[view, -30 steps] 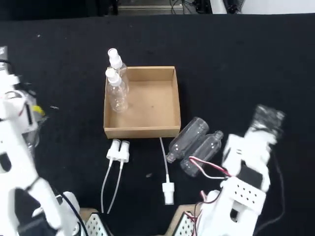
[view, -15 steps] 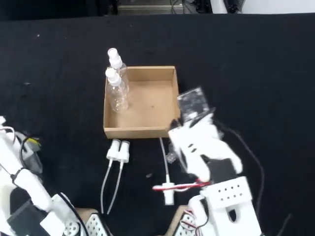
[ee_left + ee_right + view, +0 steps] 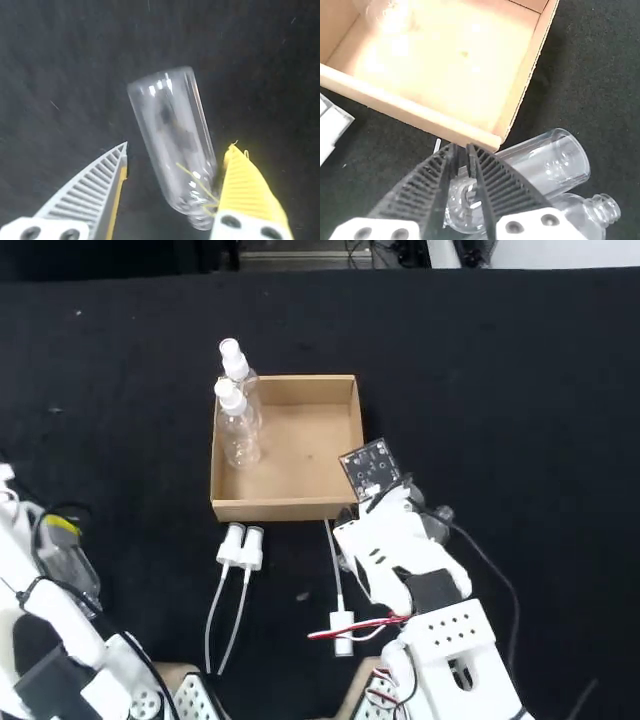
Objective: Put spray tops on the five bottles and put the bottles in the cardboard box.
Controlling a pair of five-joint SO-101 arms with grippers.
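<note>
Now your left gripper [image 3: 178,146] stands open around a clear plastic bottle [image 3: 167,115]; your right gripper [image 3: 461,147], nearly closed, holds nothing.

place: robotics lab bench | black-clothed table [image 3: 520,360] | cables [image 3: 362,252] behind

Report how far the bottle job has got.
Done: two capped bottles stand at the cardboard box's left wall. In hand: one uncapped bottle sits inside the open left gripper; the right gripper, shut, hovers over two uncapped bottles. Left: three loose spray tops, three bottles to cap and box.
</note>
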